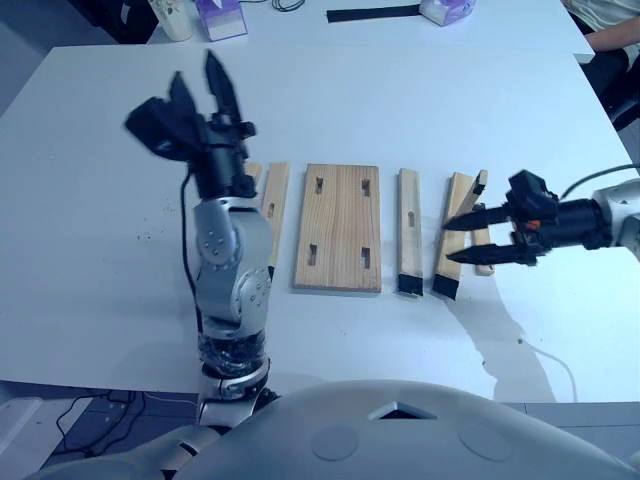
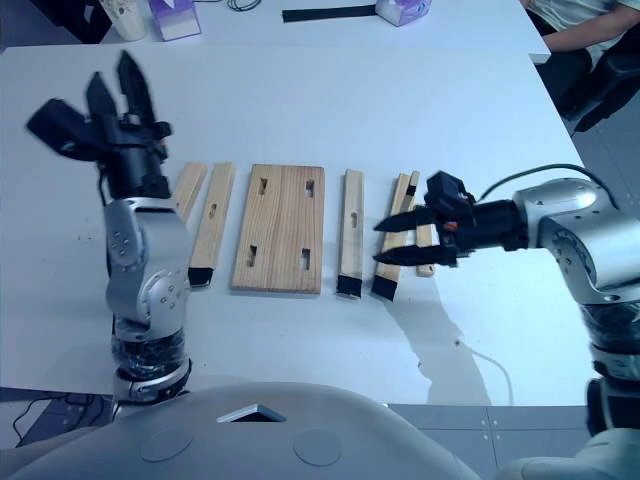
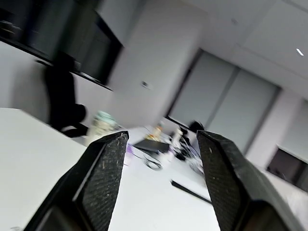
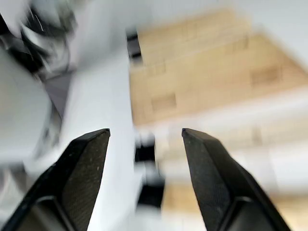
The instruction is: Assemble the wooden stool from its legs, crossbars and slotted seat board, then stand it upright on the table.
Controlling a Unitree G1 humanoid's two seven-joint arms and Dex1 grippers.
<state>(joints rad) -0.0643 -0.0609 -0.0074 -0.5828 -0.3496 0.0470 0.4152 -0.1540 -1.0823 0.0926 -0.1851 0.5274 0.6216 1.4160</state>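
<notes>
The slotted seat board (image 1: 337, 227) lies flat mid-table. Two wooden legs (image 1: 275, 200) lie left of it, partly hidden behind my left arm. To its right lie one leg (image 1: 408, 230), another leg (image 1: 452, 235) and a thinner piece (image 1: 482, 225). My right gripper (image 1: 447, 241) is open, well above the table, its fingertips hovering over the black-tipped leg on the right. The right wrist view shows the right gripper (image 4: 144, 132) before the blurred seat board (image 4: 216, 86). My left gripper (image 1: 195, 75) is raised high, pointing up, open and empty, as the left wrist view shows the left gripper (image 3: 162, 137).
Along the table's far edge stand a white bottle (image 1: 175, 18), a purple box (image 1: 220, 18), a black strip (image 1: 372, 13) and a tissue pack (image 1: 447, 10). The shadow of a thin cable (image 1: 560, 370) trails near the front right. Bare tabletop (image 1: 90, 200) spreads to the left.
</notes>
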